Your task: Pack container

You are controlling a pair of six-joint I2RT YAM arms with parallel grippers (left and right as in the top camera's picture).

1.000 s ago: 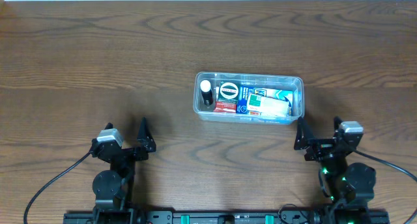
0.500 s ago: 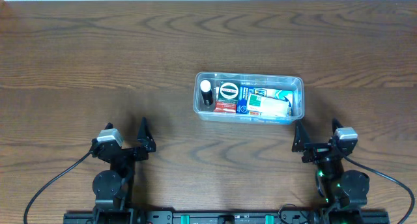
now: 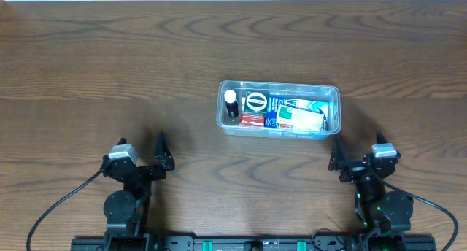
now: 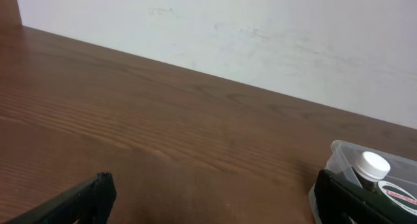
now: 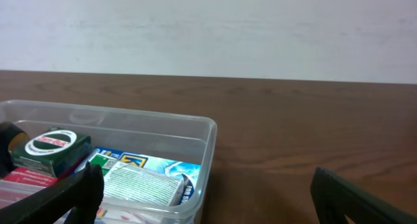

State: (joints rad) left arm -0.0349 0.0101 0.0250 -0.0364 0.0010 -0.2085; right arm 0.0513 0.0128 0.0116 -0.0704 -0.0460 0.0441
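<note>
**Right arm in place; container loaded**

1. Change. Over the last second the right gripper (image 3: 357,146) has only turned a little in place. It now stands near the arm's base, off the container's 5 o'clock corner and clear of it. Its fingers are spread and hold nothing. In the right wrist view the left finger tip overlaps the tub and the right one bare table, with open air between them.

2. Left side. The left gripper (image 3: 141,146) has not moved. It sits at 8 o'clock from the container, well apart, with its fingers spread and empty.

3. Meaning for the task. Both arms are parked and no loose item shows on the table (image 3: 109,61). The packing therefore appears complete or nearly so.

4. Container position. The clear tub lies on the table just off centre toward 3 o'clock, with its long side running 9 to 3 o'clock.

5. Contents.
   - 9 o'clock end: a bottle (image 3: 230,98) with a white cap, upright.
   - Next to it: a green box (image 3: 255,102) with a round label, resting on a red packet (image 3: 252,120).
   - 3 o'clock half: a blue packet (image 3: 295,117), lying flat.

No lid is visible.
</note>
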